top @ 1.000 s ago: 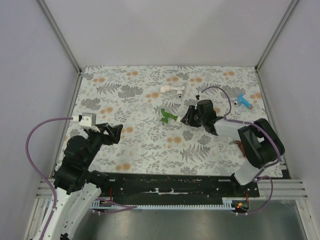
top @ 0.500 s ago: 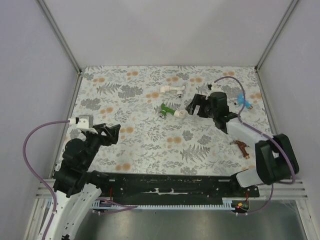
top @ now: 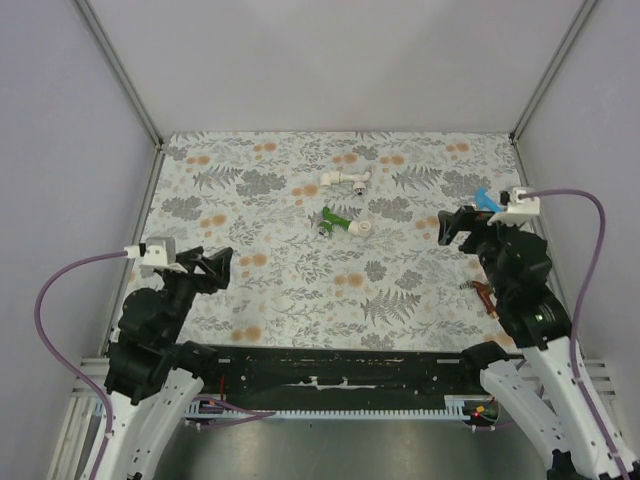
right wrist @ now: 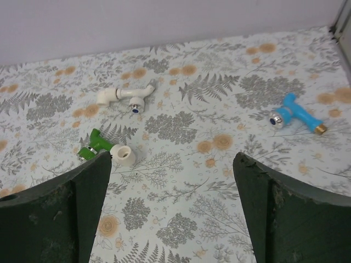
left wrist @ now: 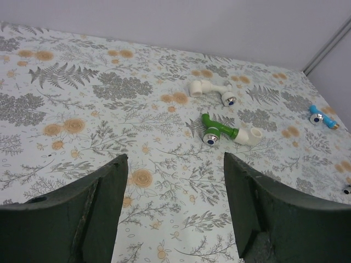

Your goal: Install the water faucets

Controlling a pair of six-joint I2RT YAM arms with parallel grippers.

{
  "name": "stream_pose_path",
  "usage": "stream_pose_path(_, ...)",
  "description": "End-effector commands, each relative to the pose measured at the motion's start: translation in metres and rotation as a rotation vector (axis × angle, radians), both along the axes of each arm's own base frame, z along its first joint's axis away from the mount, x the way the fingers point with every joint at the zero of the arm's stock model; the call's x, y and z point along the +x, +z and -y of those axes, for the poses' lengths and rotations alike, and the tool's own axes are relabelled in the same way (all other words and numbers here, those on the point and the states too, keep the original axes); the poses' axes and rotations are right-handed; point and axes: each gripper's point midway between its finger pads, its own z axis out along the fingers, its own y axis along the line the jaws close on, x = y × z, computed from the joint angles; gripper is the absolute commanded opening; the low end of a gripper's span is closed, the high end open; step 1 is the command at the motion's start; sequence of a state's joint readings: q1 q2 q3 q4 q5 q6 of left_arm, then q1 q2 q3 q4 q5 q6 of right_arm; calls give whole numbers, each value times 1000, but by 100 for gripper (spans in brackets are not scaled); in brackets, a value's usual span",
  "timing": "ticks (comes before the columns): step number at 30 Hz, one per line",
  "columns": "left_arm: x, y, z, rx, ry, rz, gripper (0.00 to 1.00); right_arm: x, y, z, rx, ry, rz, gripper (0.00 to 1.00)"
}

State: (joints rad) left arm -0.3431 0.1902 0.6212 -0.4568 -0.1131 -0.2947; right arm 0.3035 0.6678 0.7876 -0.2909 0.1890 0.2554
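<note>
- My left claw (left wrist: 174, 156) hovers high over the near left of the table (top: 280, 290). Its jaws are apart with nothing between them, so it is free to brace a part.
- My right claw (right wrist: 173, 155) hangs over the right side, jaws spread wide and empty. From that height its camera takes in most of the parts.
- The reddish-brown faucet (top: 485, 295) lies close beside my right arm, on its own; I judge it not yet fitted.
- The green faucet (left wrist: 216, 129) lies on its side near the middle of the table. The white elbow fitting (left wrist: 249, 135) touches one end, and the two look joined, though I cannot confirm the thread is seated.
- The blue faucet (right wrist: 293, 112) rests alone by the right edge, within my right arm's reach, probably the next to pick.
- Farthest off, a white faucet (right wrist: 123, 94) lies apart from the others.
</note>
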Motion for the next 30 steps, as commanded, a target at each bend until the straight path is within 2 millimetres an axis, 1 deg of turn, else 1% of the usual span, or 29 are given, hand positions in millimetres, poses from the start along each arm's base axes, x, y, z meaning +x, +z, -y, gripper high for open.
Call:
stream_pose_path(1, 2, 24, -14, -12, 71, 93, 75, -43, 21, 38, -105, -97, 83, 98)
stream_pose_path(3, 0, 29, -16, -20, 83, 110, 76, -62, 34, 50, -122, -120, 150, 98)
stream_pose_path(5, 0, 33, -20, -39, 103, 135, 77, -77, 40, 58, -144, -128, 204, 98)
stream_pose_path(8, 2, 40, -26, -113, 149, 194, 82, -93, 40, 69, -164, -156, 266, 98)
stream_pose_path(10, 3, 46, -31, -174, 176, 243, 86, -100, 38, 72, -160, -165, 297, 98)
stream_pose_path(13, 0, 54, -39, -290, 218, 317, 87, -108, 35, 77, -181, -178, 339, 98)
stream_pose_path(14, -1, 54, -42, -301, 229, 334, 88, -109, 35, 78, -187, -177, 352, 98)
stream_pose_path(15, -7, 58, -48, -323, 250, 368, 88, -111, 34, 78, -192, -177, 367, 98)
stream_pose_path(18, -11, 57, -69, -366, 358, 367, 88, -109, 30, 80, -213, -188, 343, 98)
stream_pose_path(20, -13, 56, -77, -359, 405, 360, 89, -108, 27, 80, -209, -187, 342, 98)
stream_pose_path(24, -18, 59, -87, -352, 451, 366, 89, -104, 20, 80, -203, -194, 335, 98)
stream_pose_path(30, -18, 56, -92, -336, 483, 352, 89, -103, 16, 83, -209, -215, 321, 98)
